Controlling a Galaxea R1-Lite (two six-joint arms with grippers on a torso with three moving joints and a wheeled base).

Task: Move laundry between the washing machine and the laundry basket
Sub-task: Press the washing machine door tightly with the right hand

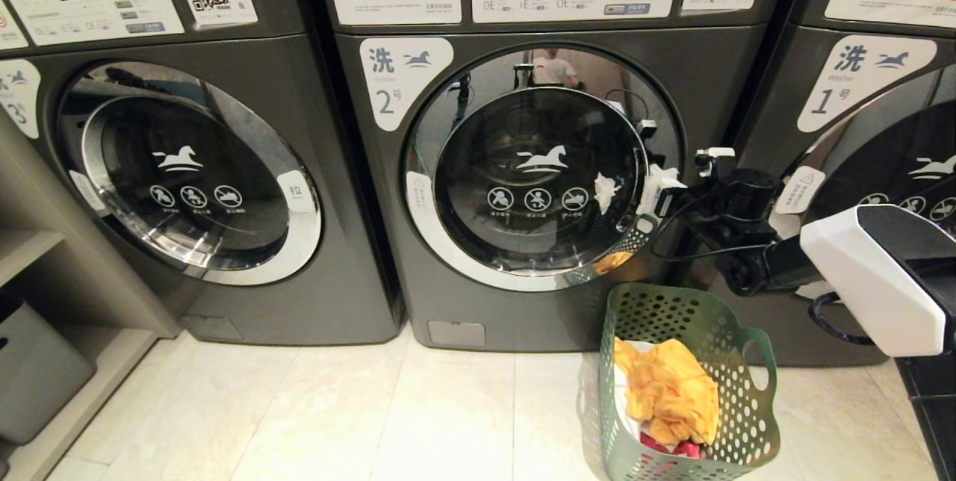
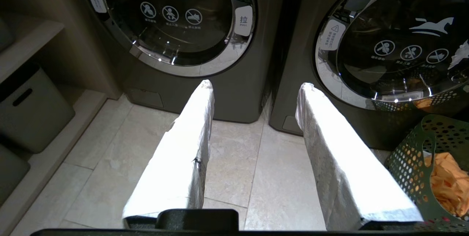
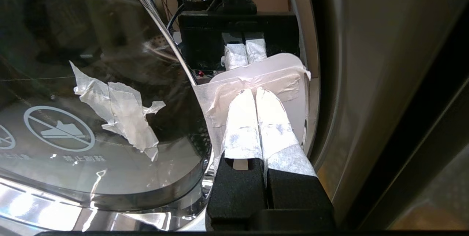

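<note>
Laundry (image 1: 672,391): heaped in green basket (image 1: 736,331) on floor, below door's right edge. Washing machine (image 1: 523,167): door shut. Right gripper (image 3: 255,95): fingers pressed together against taped door handle (image 3: 289,78), holding nothing. Left gripper (image 2: 256,85): fingers apart, empty, in these pictures. Step: opening door; next, likely pull handle outward.

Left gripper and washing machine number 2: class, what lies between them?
Only bare tiled floor, seen in the left wrist view. The left gripper hangs open and empty, short of washing machine number 2; nothing stands between.
</note>
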